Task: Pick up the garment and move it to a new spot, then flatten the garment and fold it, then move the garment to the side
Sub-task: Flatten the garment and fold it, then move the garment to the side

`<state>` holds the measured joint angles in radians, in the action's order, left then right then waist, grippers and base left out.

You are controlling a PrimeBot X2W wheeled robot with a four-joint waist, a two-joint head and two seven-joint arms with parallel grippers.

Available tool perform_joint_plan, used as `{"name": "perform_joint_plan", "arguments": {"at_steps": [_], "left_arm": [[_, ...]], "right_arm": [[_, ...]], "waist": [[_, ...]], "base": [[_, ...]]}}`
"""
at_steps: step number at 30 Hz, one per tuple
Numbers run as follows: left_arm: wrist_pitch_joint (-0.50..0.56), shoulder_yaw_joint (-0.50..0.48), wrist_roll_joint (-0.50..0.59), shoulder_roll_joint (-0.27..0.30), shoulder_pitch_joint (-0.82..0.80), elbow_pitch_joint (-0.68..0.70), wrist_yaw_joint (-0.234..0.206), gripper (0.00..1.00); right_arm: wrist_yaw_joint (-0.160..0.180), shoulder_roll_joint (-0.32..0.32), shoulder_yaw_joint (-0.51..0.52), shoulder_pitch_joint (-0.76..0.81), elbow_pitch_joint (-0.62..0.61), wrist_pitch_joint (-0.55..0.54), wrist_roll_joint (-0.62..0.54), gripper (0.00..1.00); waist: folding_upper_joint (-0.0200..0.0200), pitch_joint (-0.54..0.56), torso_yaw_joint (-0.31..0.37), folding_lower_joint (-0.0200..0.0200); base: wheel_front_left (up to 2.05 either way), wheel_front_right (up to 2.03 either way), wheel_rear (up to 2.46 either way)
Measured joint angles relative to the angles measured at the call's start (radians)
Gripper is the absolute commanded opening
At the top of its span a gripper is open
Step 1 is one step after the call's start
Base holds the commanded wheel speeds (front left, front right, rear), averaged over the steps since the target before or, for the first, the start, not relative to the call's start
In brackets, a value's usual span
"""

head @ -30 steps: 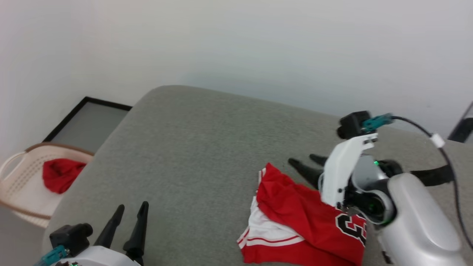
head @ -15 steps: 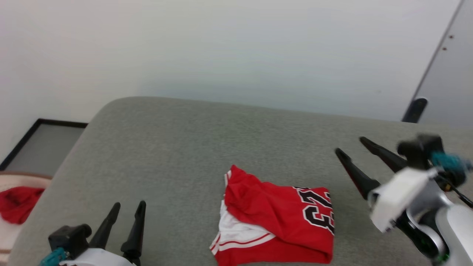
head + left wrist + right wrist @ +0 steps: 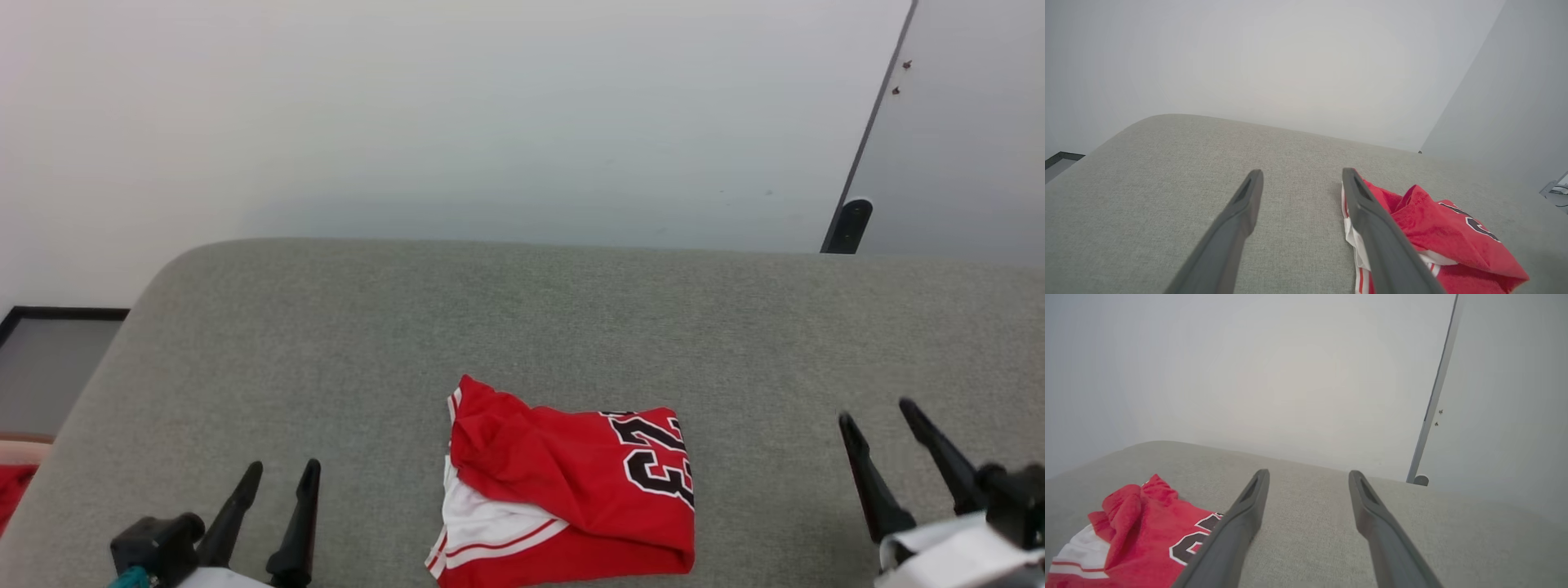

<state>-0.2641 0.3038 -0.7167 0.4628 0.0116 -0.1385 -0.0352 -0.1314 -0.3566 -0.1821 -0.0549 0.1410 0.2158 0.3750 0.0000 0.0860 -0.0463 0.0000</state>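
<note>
The garment, a red jersey with a white sleeve, striped trim and black white-edged lettering, lies loosely folded on the grey cushion near its front middle. It also lies at the lower right of the left wrist view, garment, and at the lower left of the right wrist view, garment. My left gripper stands open at the lower left, apart from the cloth. My right gripper stands open at the lower right, also apart from it. Nothing sits between either pair of fingers.
A red cloth in a pale basket peeks in at the left edge, beside a black-framed panel on the floor. A white wall rises behind the cushion, with a grey door and a doorstop at the right.
The camera has swung right, shifting the whole picture left. My right gripper has drawn back from over the garment to the lower right, leaving the cloth lying where it was.
</note>
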Motion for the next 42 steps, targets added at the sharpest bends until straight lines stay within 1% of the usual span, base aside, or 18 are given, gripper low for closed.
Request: {"name": "perform_joint_plan", "arguments": {"at_steps": [3, 6, 11, 16, 21, 27, 29, 37, 42], "left_arm": [[0.0, -0.013, 0.027, -0.008, 0.011, 0.002, 0.005, 1.0], [0.0, -0.029, 0.045, -0.017, 0.016, 0.005, 0.01, 1.0], [0.0, -0.047, 0.069, -0.031, 0.021, 0.004, 0.026, 1.0], [0.0, -0.057, 0.091, -0.042, 0.021, -0.001, 0.031, 1.0], [0.0, -0.085, 0.113, -0.047, 0.019, -0.01, 0.021, 1.0], [0.0, -0.157, 0.119, -0.04, 0.029, -0.014, -0.019, 1.0], [0.0, -0.175, 0.119, -0.038, 0.044, -0.011, -0.025, 1.0], [0.002, -0.18, 0.123, -0.038, 0.069, 0.001, -0.025, 1.0], [0.033, -0.158, 0.137, -0.023, 0.043, 0.022, -0.018, 1.0]], "right_arm": [[0.0, 0.026, 0.033, 0.042, 0.002, 0.012, -0.02, 1.0], [0.0, 0.04, 0.044, 0.056, -0.004, 0.015, -0.04, 1.0], [0.0, 0.049, 0.063, 0.061, -0.011, 0.019, -0.049, 1.0], [0.0, 0.055, 0.065, 0.061, -0.016, 0.011, -0.06, 1.0], [0.0, 0.056, 0.043, 0.059, -0.016, 0.002, -0.061, 1.0], [0.0, 0.063, -0.002, 0.043, -0.008, -0.006, -0.059, 1.0], [0.0, 0.066, -0.011, 0.041, -0.003, -0.008, -0.058, 1.0], [0.0, 0.059, -0.044, -0.004, 0.008, -0.041, -0.051, 1.0], [0.0, 0.023, -0.072, -0.063, 0.012, -0.127, -0.032, 1.0]], "waist": [[0.0, 0.001, 0.004, 0.0], [0.0, 0.0, 0.007, 0.0], [0.0, -0.002, 0.007, 0.0], [0.0, -0.003, 0.002, 0.0], [0.0, 0.0, -0.022, 0.0], [0.0, 0.008, -0.07, 0.0], [0.0, 0.012, -0.087, 0.0], [0.0, 0.026, -0.142, 0.0], [0.0, 0.017, -0.152, 0.0]], "base": [[0.0, 0.0, 0.0], [0.0, 0.0, 0.0], [0.0, 0.0, 0.0], [0.0, 0.0, 0.0], [0.0, 0.0, 0.0], [0.0, 0.0, 0.0], [0.0, 0.0, 0.0], [0.0, 0.0, 0.0], [0.0, 0.0, 0.0]]}}
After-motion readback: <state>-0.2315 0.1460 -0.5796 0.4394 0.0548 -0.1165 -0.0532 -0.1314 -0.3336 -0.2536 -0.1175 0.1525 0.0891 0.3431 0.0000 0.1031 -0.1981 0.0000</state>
